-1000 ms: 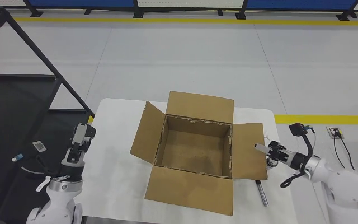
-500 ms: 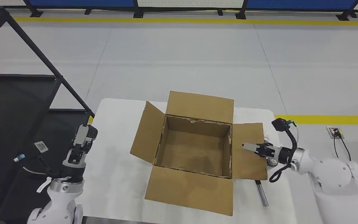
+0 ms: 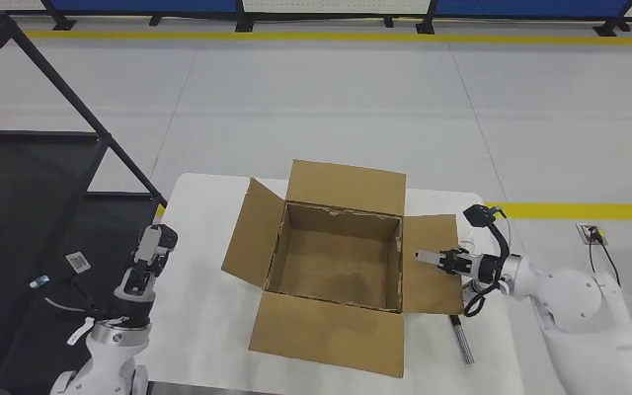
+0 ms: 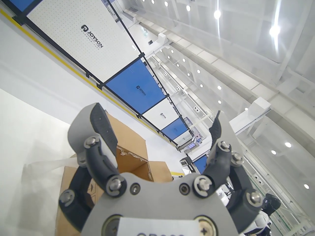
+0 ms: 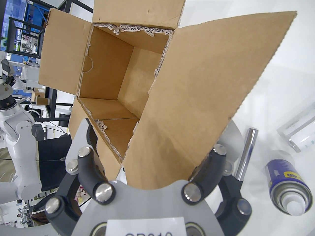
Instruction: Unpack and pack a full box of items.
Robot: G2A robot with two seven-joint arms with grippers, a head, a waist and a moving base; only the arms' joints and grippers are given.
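An open cardboard box (image 3: pixel 336 188) stands in the middle of the white table (image 3: pixel 197 212), all flaps folded out and its inside bare. My right gripper (image 3: pixel 425 256) is at the box's right flap (image 5: pixel 196 79). In the right wrist view that flap's outer edge runs between the fingers of the right gripper (image 5: pixel 155 133), which are spread wide and pushing against it. My left gripper (image 3: pixel 158 242) is off the table's left edge, open and pointing upward. In the left wrist view the left gripper (image 4: pixel 157 116) holds nothing, and the box (image 4: pixel 133 143) shows beyond it.
A shiny metal rod (image 5: pixel 246 153) lies on the table just right of the flap, also the rod (image 3: pixel 462 341) in the top view. Beside it lie a blue spray can (image 5: pixel 286 192) and a clear package (image 5: pixel 299 131). A dark frame (image 3: pixel 59 89) stands to the left.
My right gripper has moved left from beside the box onto its right flap. The box has shifted a little to the left. The left arm has barely moved.
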